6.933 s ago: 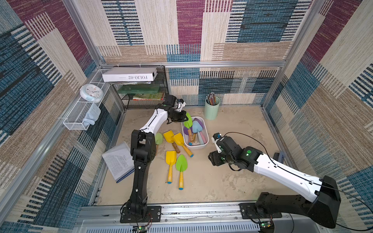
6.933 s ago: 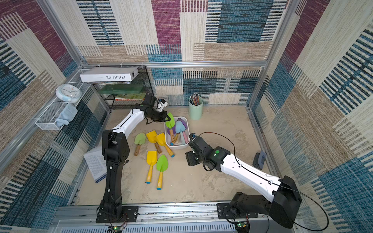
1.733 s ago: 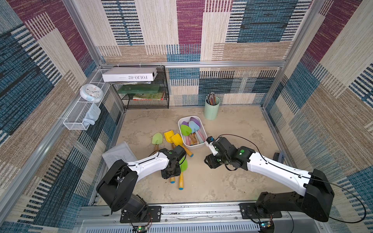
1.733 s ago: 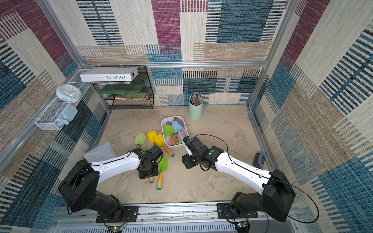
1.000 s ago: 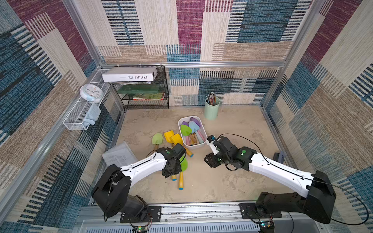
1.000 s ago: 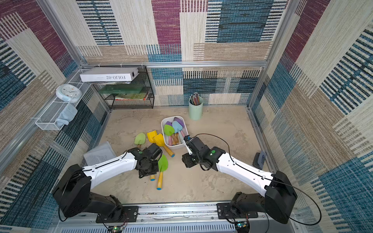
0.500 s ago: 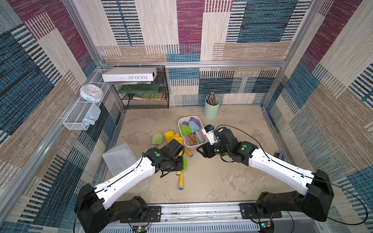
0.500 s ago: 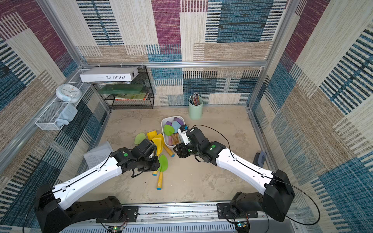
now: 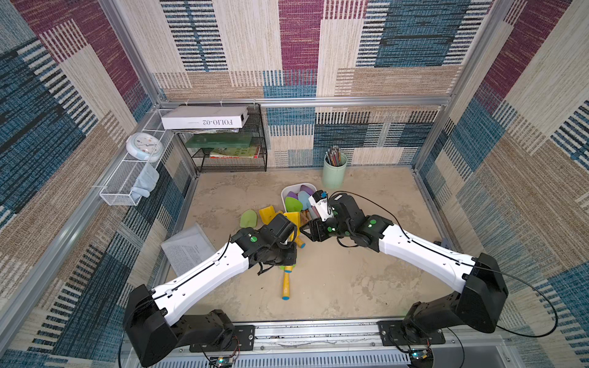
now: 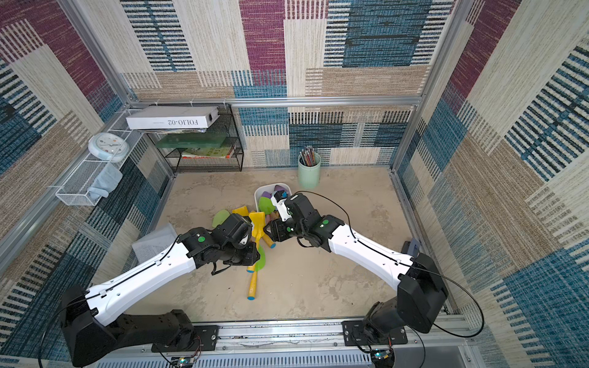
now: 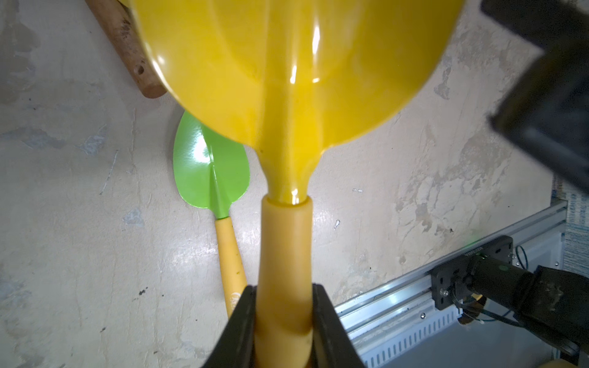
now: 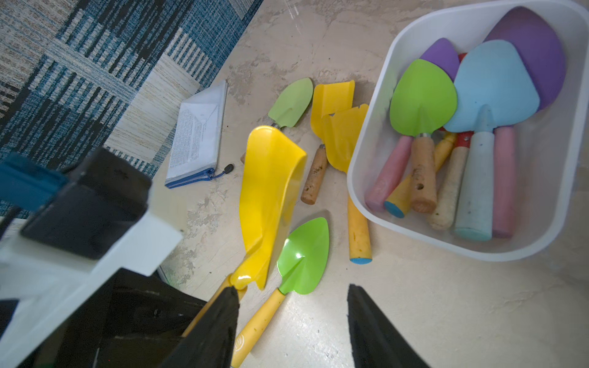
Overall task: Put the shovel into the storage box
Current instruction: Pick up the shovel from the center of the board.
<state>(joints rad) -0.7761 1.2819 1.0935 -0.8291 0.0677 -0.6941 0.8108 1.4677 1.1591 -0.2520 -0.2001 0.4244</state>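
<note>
My left hand point(image 11: 283, 299) is clamped on the handle of the yellow shovel point(image 11: 287, 70), which is raised off the counter point(image 11: 414, 191) above a green shovel point(image 11: 210, 165). The pickup looks done, so I judge the carry is the step in hand. In both top views the storage box point(image 12: 478, 251) sits at about 1 o'clock from that hand, partly full of shovels. My right hand point(image 12: 290, 288) hangs wide and empty nearby. Next I should hand the shovel over: close my right hand on it, then let go with my left.
</note>
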